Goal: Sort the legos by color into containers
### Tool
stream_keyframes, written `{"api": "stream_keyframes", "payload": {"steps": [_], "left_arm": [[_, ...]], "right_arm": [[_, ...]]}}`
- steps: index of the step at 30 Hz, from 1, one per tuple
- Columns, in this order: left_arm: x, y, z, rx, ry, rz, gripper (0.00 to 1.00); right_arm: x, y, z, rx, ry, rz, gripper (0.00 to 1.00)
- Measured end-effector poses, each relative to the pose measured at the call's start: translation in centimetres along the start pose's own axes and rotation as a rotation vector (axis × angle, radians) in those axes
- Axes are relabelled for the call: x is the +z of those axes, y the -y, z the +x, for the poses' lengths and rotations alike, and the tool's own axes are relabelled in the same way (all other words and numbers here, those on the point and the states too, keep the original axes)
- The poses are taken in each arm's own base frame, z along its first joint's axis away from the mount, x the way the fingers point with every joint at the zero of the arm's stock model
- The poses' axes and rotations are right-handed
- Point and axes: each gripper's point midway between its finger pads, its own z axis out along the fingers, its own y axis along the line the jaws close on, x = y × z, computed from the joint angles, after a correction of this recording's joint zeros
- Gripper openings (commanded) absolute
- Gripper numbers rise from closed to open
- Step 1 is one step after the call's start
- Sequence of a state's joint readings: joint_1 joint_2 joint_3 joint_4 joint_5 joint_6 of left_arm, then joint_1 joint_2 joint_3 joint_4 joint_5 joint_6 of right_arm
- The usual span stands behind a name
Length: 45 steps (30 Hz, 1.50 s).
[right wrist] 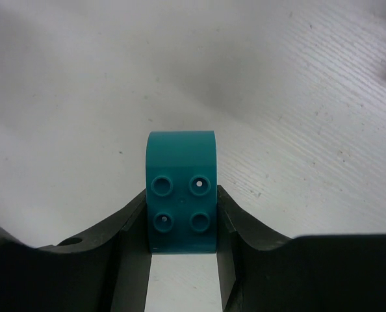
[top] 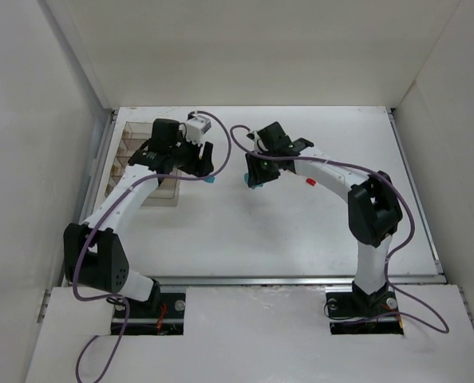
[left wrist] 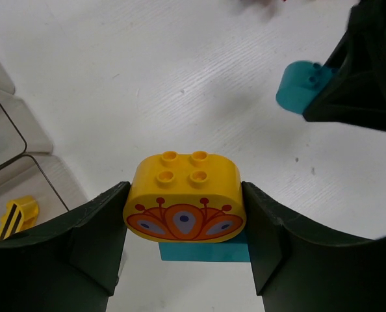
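The left gripper [left wrist: 183,218] is clamped on a yellow brick [left wrist: 183,185] with an orange fan print, a teal block [left wrist: 203,250] stuck beneath it, low centre in the left wrist view. The right gripper [right wrist: 181,224] pinches a round-ended teal brick [right wrist: 181,175] at lower middle of its own view. From above, the divided tray [top: 128,156] lies at left beside the left gripper, a red brick [top: 309,183] right of centre.

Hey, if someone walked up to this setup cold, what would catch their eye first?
First, the yellow brick with an orange fan pattern, pinched in the left gripper with a teal piece under it, left of mid-table. Next, the teal brick clamped in the right gripper, facing it close by. The divided tray sits at the table's left edge.
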State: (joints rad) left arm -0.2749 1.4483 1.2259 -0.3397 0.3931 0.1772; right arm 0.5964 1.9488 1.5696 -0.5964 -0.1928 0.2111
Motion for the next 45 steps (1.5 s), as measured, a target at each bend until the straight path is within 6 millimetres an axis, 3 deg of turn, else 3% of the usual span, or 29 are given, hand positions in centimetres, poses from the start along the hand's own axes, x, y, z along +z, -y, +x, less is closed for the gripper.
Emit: {"api": "stream_keyframes", "payload": {"steps": [2, 5, 8, 10, 12, 14, 20, 22, 26, 30, 35, 36, 38, 39, 42, 45], "left_arm": [[0.5, -0.4, 1.7, 0.019, -0.03, -0.011, 0.0], [1.2, -0.8, 6.0, 0.029, -0.125, -0.025, 0.0], [1.2, -0.9, 9.5, 0.035, -0.204, -0.03, 0.0], [0.7, -0.8, 10.9, 0.044, -0.221, -0.033, 0.0], [-0.2, -0.5, 11.7, 0.064, -0.212, -0.037, 0.0], [-1.5, -0.2, 12.1, 0.104, -0.181, -0.044, 0.0], [-3.4, -0.9, 13.5, 0.309, -0.075, -0.117, 0.0], [-2.8, -1.3, 14.3, 0.349, -0.113, -0.109, 0.0], [-0.5, -1.8, 17.5, 0.362, -0.278, -0.043, 0.05], [1.0, -1.9, 19.9, 0.353, -0.397, 0.014, 0.11], [1.4, -1.2, 19.6, 0.397, -0.414, 0.051, 0.37], [1.5, -1.2, 19.6, 0.404, -0.417, 0.056, 0.5], [1.6, -0.9, 19.6, 0.411, -0.423, 0.067, 0.65], [1.6, -0.9, 19.6, 0.414, -0.425, 0.071, 0.99], [1.5, -0.5, 19.1, 0.413, -0.415, 0.088, 1.0], [1.0, 0.1, 16.5, 0.421, -0.349, 0.102, 1.0]], "right_arm": [[-0.5, -0.6, -1.0, -0.001, 0.025, -0.02, 0.0], [-1.6, -2.1, -3.9, -0.008, 0.081, -0.07, 0.0], [-2.8, -5.4, -11.4, -0.039, 0.234, -0.177, 0.0], [-3.4, -7.7, -16.1, -0.063, 0.346, -0.257, 0.0], [-3.6, -9.9, -19.6, -0.078, 0.437, -0.344, 0.0], [-3.0, -11.9, -21.4, -0.068, 0.496, -0.431, 0.0], [3.0, -16.3, -21.6, 0.082, 0.481, -0.638, 0.0], [5.3, -17.3, -20.5, 0.122, 0.439, -0.686, 0.0], [6.4, -18.3, -18.8, 0.142, 0.399, -0.721, 0.0], [5.8, -18.8, -17.7, 0.134, 0.377, -0.729, 0.0], [3.3, -19.6, -18.6, 0.091, 0.416, -0.769, 0.0], [2.8, -19.7, -18.7, 0.085, 0.425, -0.775, 0.0], [1.9, -19.9, -19.0, 0.073, 0.437, -0.784, 0.0], [1.5, -20.0, -19.0, 0.067, 0.441, -0.788, 0.0], [0.7, -20.1, -19.1, 0.051, 0.44, -0.804, 0.0], [-0.3, -19.7, -18.9, 0.032, 0.425, -0.832, 0.0]]}}
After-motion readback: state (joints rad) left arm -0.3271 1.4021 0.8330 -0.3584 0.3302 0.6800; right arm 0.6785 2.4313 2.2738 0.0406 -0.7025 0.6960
